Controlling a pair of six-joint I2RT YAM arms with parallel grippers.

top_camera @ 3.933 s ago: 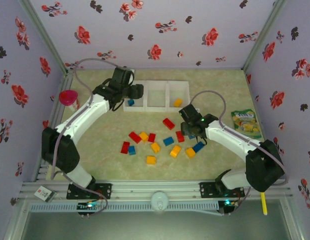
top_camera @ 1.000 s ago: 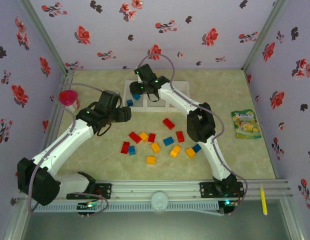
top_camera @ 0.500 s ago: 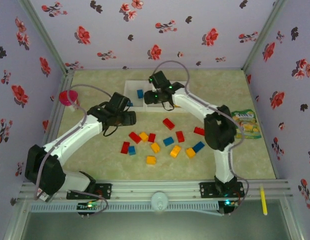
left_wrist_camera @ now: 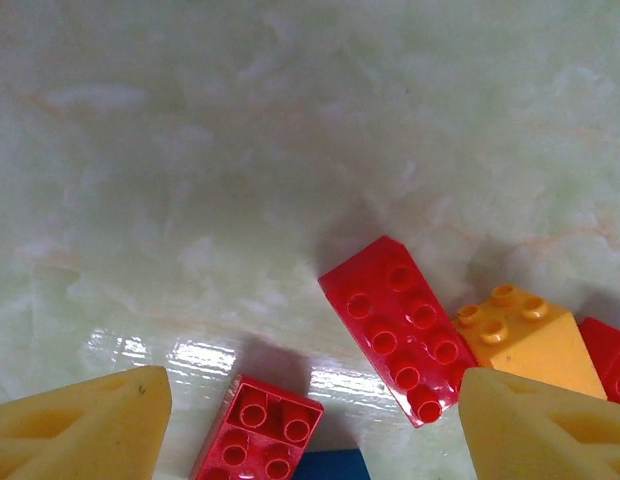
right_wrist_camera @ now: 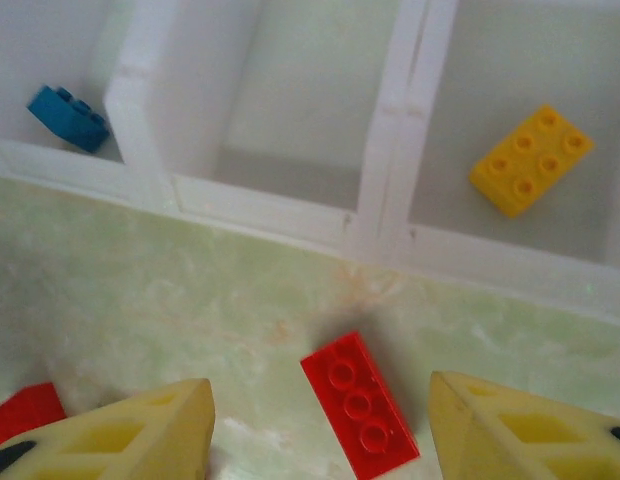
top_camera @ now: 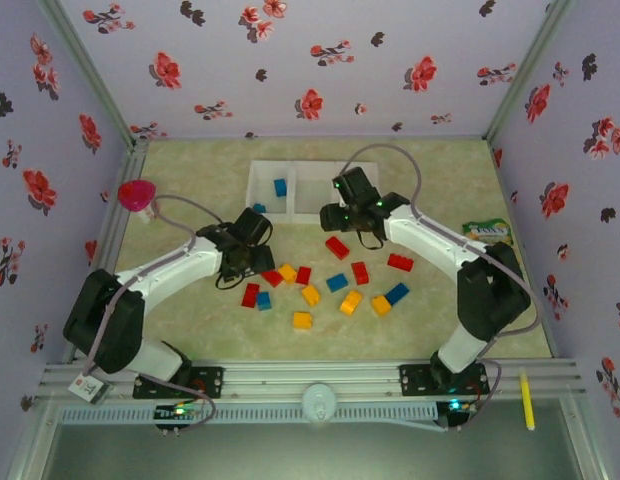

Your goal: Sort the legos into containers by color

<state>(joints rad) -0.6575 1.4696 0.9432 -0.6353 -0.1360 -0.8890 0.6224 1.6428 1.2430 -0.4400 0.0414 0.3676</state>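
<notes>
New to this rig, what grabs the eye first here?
The scatter of red, blue and yellow bricks mid-table, between both arms. Behind it the white three-bin tray holds two blue bricks on its left and a yellow brick on its right. The right gripper hangs open over a red brick just before the tray.

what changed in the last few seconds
The right gripper dropped a blue brick into the left compartment of the container, then pulled back, open, over a red brick. The left gripper swung from the container to red bricks in the pile. The rest stayed put.
</notes>
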